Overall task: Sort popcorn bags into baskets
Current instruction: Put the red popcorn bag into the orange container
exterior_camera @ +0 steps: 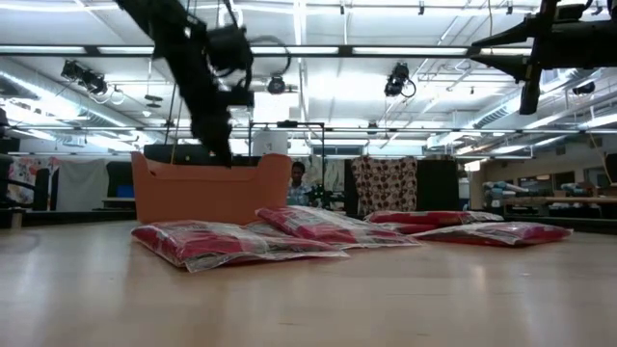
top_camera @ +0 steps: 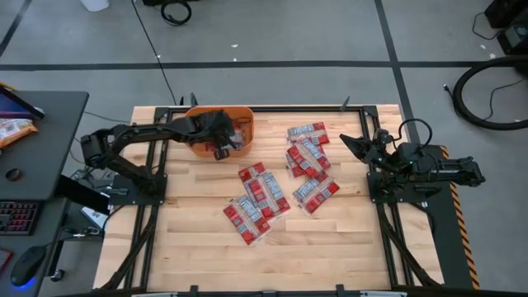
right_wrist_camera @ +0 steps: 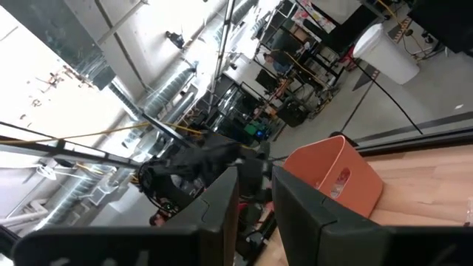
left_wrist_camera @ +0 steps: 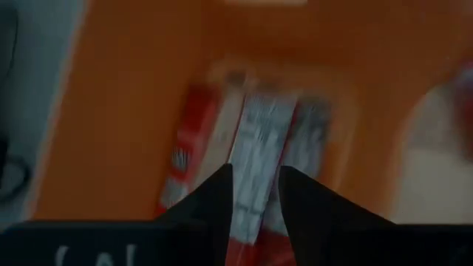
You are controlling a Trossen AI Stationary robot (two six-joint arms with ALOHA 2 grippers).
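The orange basket point(top_camera: 196, 148) point(exterior_camera: 207, 193) stands at the table's far left, with red and white popcorn bags inside point(left_wrist_camera: 259, 133). My left gripper point(top_camera: 223, 150) point(exterior_camera: 220, 149) point(left_wrist_camera: 256, 196) hangs over it, fingers a little apart, with a bag showing in the gap. Several more bags lie flat on the table in two loose groups point(top_camera: 309, 161) point(top_camera: 256, 202) point(exterior_camera: 231, 241). My right gripper point(top_camera: 346, 140) point(right_wrist_camera: 256, 192) waits raised at the table's right side, fingers slightly apart and holding nothing. My left gripper comes from above, pointing down into the basket. Its fingers point(left_wrist_camera: 214, 199) show on either side of a bag's white band point(left_wrist_camera: 255, 170). The view is blurred, and I cannot tell whether they touch the bag or it lies loose on the basket floor.
A dark desk left of the table carries an orange snack bag point(top_camera: 12, 128), a keyboard and a mouse. Bare wood lies along the table's near edge point(top_camera: 264, 264). A person stands far behind the table point(exterior_camera: 297, 178).
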